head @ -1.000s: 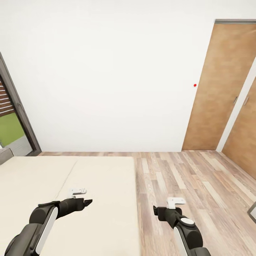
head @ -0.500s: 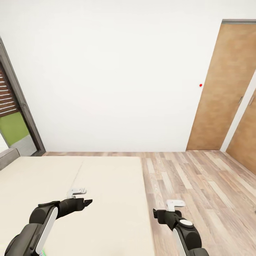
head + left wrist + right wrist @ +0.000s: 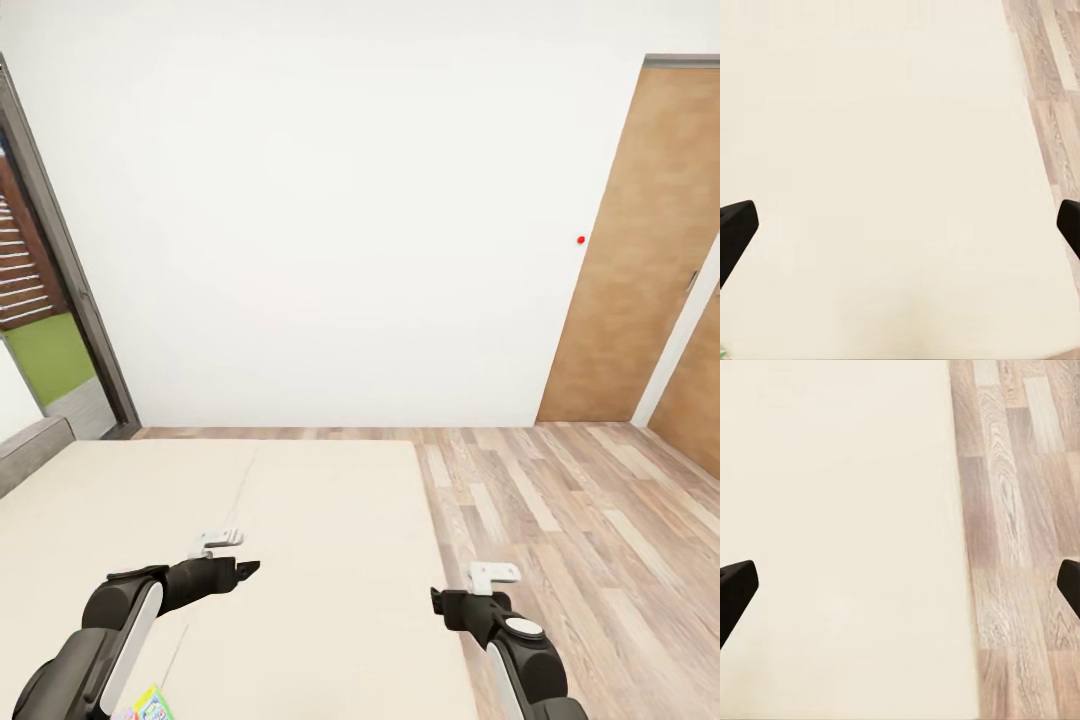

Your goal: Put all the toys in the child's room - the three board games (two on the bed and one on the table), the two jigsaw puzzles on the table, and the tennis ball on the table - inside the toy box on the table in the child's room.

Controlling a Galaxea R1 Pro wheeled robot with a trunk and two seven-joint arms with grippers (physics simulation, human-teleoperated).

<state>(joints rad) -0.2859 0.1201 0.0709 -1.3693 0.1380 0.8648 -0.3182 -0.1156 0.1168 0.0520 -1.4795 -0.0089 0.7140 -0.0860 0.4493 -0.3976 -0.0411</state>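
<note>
Turning toward the bed (image 3: 330,520), the robot seemed to be hunting for the board games; a colourful box corner (image 3: 150,706) peeked in at the head view's lower edge. Both the left gripper (image 3: 900,232) and right gripper (image 3: 900,592) hung empty, fingers spread wide. Next, face that box squarely. Wood floor (image 3: 580,510) and door (image 3: 640,250) lay rightward, nothing blocking.

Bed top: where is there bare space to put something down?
The bed is bare between the window-side headboard and the wood floor. A colourful box at the near edge by the left arm takes a small corner.
</note>
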